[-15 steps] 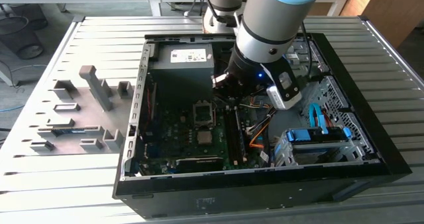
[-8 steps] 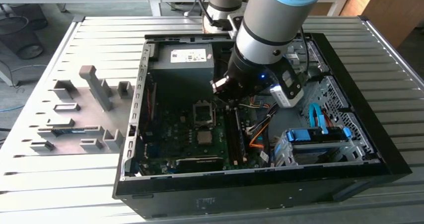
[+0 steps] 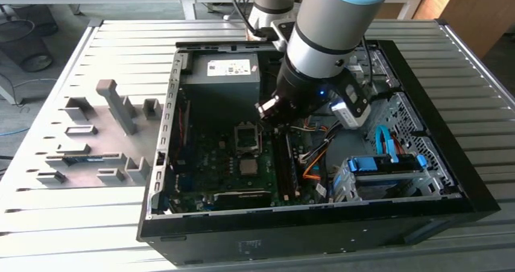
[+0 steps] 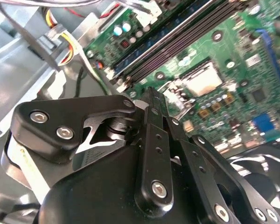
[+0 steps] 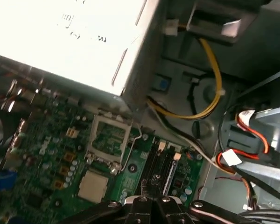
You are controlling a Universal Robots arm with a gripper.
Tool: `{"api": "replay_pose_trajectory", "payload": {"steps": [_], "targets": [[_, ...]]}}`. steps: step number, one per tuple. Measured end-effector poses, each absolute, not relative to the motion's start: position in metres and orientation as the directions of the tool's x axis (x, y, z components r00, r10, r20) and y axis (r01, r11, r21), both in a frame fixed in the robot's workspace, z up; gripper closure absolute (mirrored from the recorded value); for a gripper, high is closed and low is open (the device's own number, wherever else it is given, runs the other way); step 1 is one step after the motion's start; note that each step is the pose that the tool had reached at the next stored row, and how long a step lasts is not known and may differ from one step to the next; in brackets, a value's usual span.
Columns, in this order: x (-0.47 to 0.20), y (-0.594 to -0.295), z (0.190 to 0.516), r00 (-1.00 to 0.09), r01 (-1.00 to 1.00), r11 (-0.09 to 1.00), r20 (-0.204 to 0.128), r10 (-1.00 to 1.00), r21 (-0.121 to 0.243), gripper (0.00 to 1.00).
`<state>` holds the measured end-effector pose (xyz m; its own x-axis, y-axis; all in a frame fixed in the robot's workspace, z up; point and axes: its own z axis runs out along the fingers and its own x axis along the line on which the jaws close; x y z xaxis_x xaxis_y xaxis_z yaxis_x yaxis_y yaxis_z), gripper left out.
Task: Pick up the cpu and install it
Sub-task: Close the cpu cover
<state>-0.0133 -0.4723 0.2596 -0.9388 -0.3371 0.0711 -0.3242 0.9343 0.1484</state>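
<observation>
The cpu [image 3: 249,166] is a small pale square chip lying flat on the green motherboard inside the open computer case, seated in the socket, whose metal frame is open beside it. Both wrist views show the cpu [image 5: 93,185] [image 4: 203,81] in the socket [image 5: 109,140]. My gripper [image 3: 269,111] hangs above the board next to the socket, on the exterior view's right, over the black memory slots [image 3: 286,163]. Its fingers [image 5: 144,204] are pressed together with nothing between them, and it stands apart from the cpu.
A grey power-supply box [image 3: 221,79] fills the back of the case [image 3: 450,163]. A drive cage with blue cables [image 3: 386,163] and orange and yellow wires [image 5: 210,79] crowd the exterior view's right. A grey fixture [image 3: 105,133] holding a blue-green memory stick [image 3: 84,159] lies on the slatted table.
</observation>
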Motion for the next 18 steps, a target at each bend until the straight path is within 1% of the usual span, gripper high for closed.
{"api": "replay_pose_trajectory", "payload": {"steps": [1,3,8,18], "targets": [[-0.0133,-0.4723,0.2595,-0.937,-0.329,0.935,0.076,-0.341,0.134,0.90],[-0.0132,-0.4721,0.2595,-0.934,-0.336,0.934,0.082,-0.347,0.118,0.90],[-0.0133,-0.4714,0.2593,-0.916,-0.383,0.916,0.083,-0.393,0.117,0.90],[-0.0133,-0.4713,0.2589,-0.830,-0.542,0.832,0.083,-0.552,0.116,0.90]]}}
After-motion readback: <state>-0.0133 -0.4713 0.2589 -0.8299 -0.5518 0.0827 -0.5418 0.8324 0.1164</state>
